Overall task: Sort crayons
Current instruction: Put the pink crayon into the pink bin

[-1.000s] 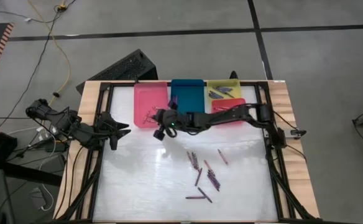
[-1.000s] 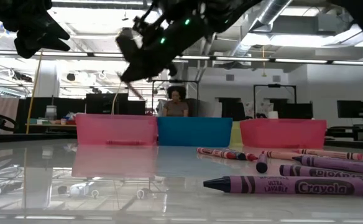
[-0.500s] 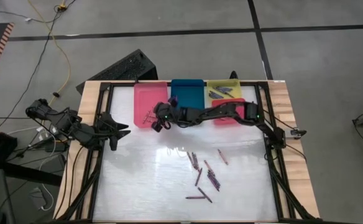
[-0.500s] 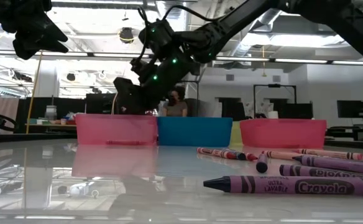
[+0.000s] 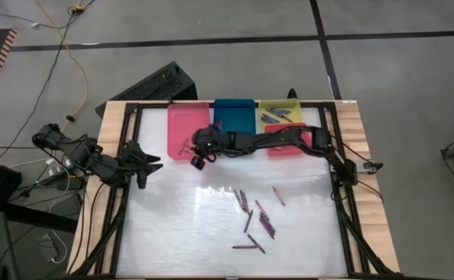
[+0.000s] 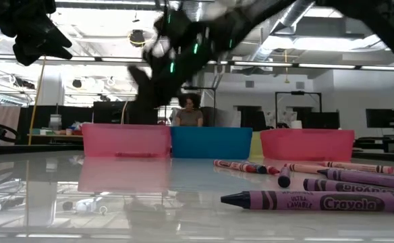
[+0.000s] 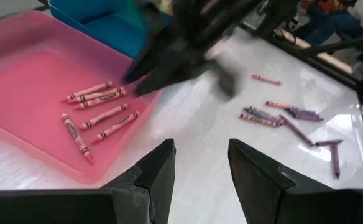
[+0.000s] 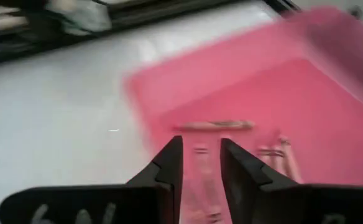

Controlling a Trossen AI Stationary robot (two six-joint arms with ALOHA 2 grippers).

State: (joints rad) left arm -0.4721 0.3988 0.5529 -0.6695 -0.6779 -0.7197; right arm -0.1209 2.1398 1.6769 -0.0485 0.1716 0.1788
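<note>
Motion blur smears the dark right gripper [image 5: 197, 160] at the near right corner of the shallow pink plastic tray [image 5: 179, 118], its fingers slightly parted and empty. Five pink crayons [image 7: 101, 109] lie inside that tray; a loose scatter of purple and pink crayons [image 5: 252, 214] sits right of centre on the white table [image 5: 172, 233]. The left gripper [image 5: 151, 161], open, waits at the left edge beside bare tabletop.

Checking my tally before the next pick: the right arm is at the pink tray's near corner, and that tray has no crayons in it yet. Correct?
Not quite. The right gripper is at the pink tray, but the tray is not empty: the left wrist view shows about five pink crayons lying in it.
</note>
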